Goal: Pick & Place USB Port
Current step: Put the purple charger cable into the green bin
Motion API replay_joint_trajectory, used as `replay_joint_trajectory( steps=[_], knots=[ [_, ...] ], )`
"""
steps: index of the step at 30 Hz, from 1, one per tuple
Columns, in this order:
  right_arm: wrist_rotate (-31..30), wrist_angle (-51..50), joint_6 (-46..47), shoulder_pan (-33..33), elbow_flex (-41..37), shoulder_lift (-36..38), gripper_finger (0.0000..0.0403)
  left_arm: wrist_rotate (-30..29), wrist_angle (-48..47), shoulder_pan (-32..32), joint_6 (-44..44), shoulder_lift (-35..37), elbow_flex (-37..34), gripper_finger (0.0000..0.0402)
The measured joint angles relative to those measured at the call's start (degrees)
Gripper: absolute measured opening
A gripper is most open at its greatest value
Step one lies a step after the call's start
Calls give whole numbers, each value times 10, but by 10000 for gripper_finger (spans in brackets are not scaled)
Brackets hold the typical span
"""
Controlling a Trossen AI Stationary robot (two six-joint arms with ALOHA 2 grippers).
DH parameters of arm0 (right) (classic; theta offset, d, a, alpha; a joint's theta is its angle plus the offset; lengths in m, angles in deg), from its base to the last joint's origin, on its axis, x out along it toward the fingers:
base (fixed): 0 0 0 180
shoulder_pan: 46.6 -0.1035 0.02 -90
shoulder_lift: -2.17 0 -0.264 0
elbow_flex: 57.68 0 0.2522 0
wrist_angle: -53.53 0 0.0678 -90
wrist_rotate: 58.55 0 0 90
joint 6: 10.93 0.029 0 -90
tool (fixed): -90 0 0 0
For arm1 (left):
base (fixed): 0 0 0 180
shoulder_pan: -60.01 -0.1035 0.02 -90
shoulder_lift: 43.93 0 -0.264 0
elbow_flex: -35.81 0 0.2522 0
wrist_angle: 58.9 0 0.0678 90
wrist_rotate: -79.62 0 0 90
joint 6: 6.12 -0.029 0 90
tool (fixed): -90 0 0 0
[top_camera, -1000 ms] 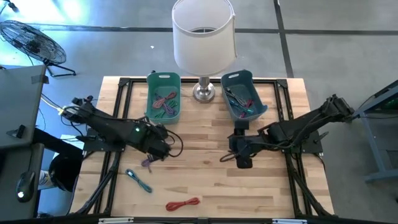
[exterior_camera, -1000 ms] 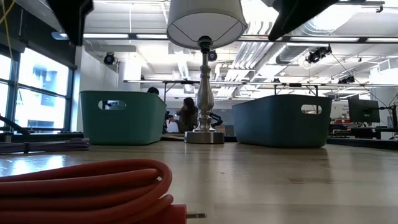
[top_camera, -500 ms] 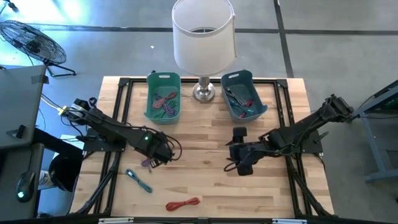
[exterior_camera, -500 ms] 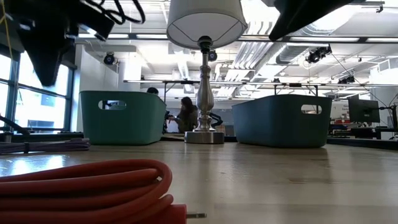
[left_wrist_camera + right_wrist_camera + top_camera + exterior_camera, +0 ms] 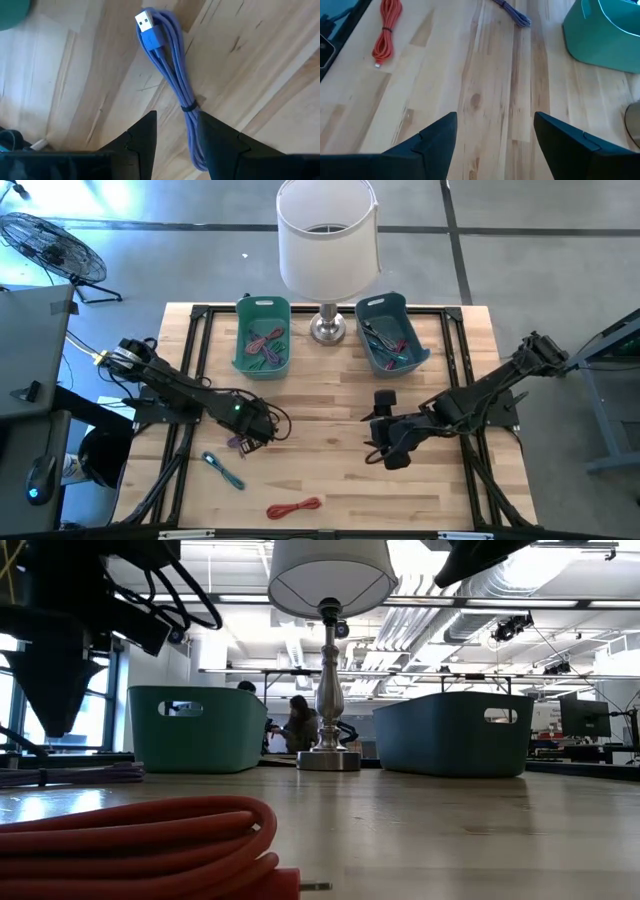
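A purple USB cable (image 5: 172,65), bundled with a tie, lies flat on the wood; its blue plug (image 5: 146,24) points away from my left gripper. My left gripper (image 5: 177,145) is open and low over it (image 5: 250,430), a finger on each side of the bundle's near end. The cable also shows in the high view (image 5: 238,443) and the low view (image 5: 70,775). My right gripper (image 5: 495,145) is open over bare wood right of the table's middle (image 5: 390,448). A teal cable (image 5: 222,470) and a red cable (image 5: 293,507) lie near the front edge. My left gripper stands open around the purple cable's looped end (image 5: 192,127), coming from above. The bundle runs close along one finger (image 5: 220,142). I cannot tell whether that finger touches it. The cable lies flat on the table.
A teal bin (image 5: 263,335) and a blue bin (image 5: 390,332), both holding cables, stand at the far edge with a lamp (image 5: 328,240) between them. The red cable (image 5: 130,840) fills the low view's foreground. Bare wood lies between the two grippers.
My left gripper has come down and toward the near edge, onto the purple cable; the low view shows it descending at the left. My right gripper has shifted a little toward the near edge. No cable has moved.
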Motion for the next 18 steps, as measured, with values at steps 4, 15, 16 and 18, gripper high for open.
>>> replay_joint_trajectory(
  steps=[4,15,16,18],
  knots=[
    [1,2,3,-1,0,0,256,-4,0,0,-1,0,-4,136],
    [8,10,12,-1,0,0,256,-5,8,0,-1,0,-5,136],
    [9,10,15,-1,0,0,256,-5,11,0,-1,0,-5,136],
    [9,10,16,-1,0,0,256,-4,20,0,-2,0,-5,136]
  ],
)
